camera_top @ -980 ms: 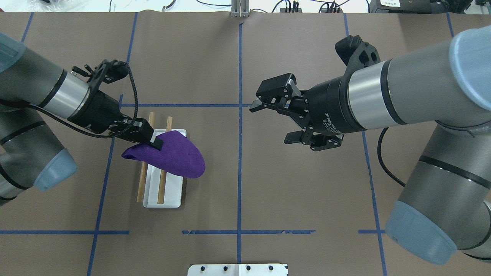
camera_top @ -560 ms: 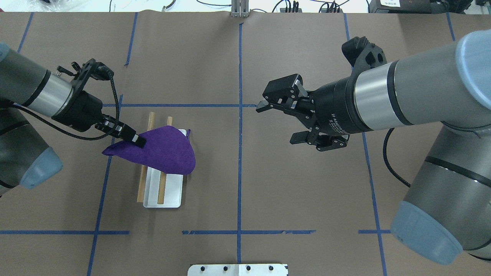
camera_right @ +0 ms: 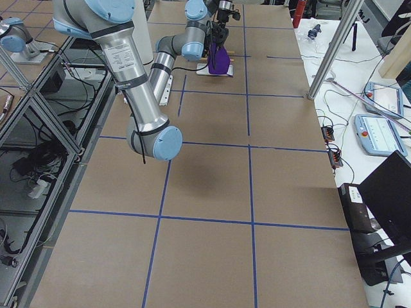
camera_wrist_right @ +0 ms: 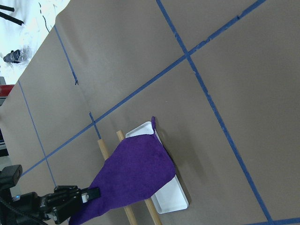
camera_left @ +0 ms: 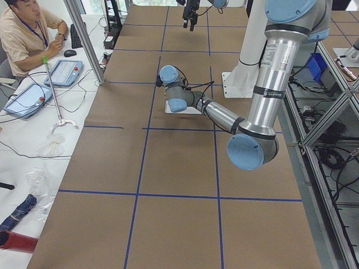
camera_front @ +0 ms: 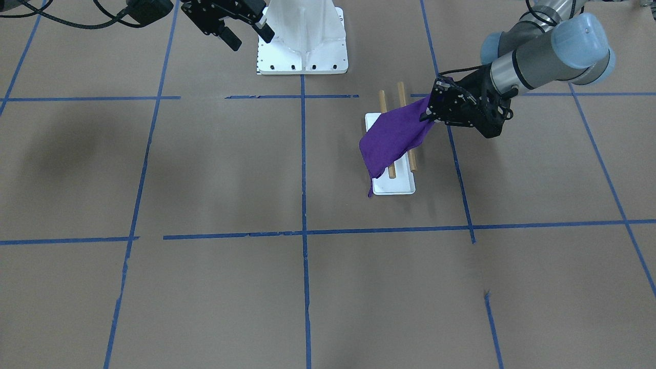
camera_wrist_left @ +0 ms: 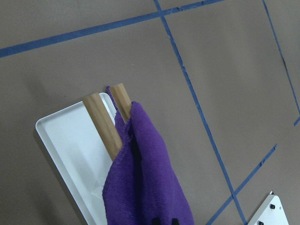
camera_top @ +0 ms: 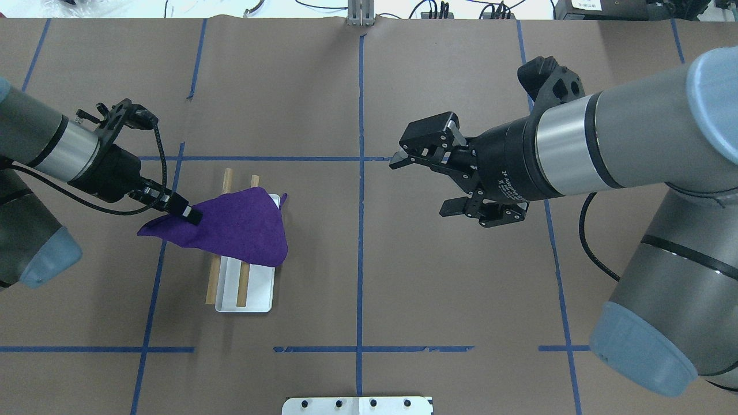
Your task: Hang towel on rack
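The purple towel (camera_top: 233, 230) is draped across the rack's two wooden rods (camera_top: 226, 178), which stand over a white tray base (camera_top: 258, 297). My left gripper (camera_top: 189, 215) is shut on the towel's left edge and holds it up beyond the rack's left side. The towel's thin tag (camera_top: 283, 199) hangs at the far right corner. In the front view the towel (camera_front: 392, 138) slopes down from the left gripper (camera_front: 429, 110). The left wrist view shows the towel (camera_wrist_left: 145, 178) over a rod (camera_wrist_left: 102, 124). My right gripper (camera_top: 421, 185) is open and empty, well right of the rack.
The robot's white base plate (camera_top: 357, 405) is at the near edge and shows in the front view (camera_front: 302, 36). Blue tape lines (camera_top: 360, 230) cross the brown table. An operator (camera_left: 28, 28) sits beyond the far side.
My left gripper has pulled left and back with the towel, dragging it across the rods. My right gripper has drawn a little to the right, still open.
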`<action>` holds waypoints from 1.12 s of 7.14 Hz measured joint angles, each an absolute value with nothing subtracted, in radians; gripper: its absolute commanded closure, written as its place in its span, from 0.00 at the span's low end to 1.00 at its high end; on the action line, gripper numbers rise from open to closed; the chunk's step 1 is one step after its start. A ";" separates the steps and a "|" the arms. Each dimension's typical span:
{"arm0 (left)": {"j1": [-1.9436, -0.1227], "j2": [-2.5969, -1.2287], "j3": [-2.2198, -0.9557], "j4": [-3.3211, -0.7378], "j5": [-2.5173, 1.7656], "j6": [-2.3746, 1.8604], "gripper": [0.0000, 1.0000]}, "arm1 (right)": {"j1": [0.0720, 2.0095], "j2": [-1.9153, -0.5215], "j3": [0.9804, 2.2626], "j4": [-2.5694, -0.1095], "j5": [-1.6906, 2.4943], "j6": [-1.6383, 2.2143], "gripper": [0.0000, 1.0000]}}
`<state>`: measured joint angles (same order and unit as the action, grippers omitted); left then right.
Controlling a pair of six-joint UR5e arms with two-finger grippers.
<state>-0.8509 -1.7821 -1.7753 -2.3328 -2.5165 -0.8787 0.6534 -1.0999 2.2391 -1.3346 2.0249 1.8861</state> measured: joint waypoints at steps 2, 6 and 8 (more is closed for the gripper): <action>-0.845 -1.751 -1.766 -2.333 -2.457 -0.880 0.00 | 0.658 -1.101 2.240 -1.335 2.025 1.887 0.00; -0.928 -1.717 -1.771 -2.332 -2.413 -0.854 0.00 | 0.759 -1.160 2.238 -1.337 2.097 1.877 0.00; -1.069 -1.656 -1.731 -2.326 -2.388 -0.613 0.00 | 0.935 -1.310 2.225 -1.341 2.248 1.713 0.00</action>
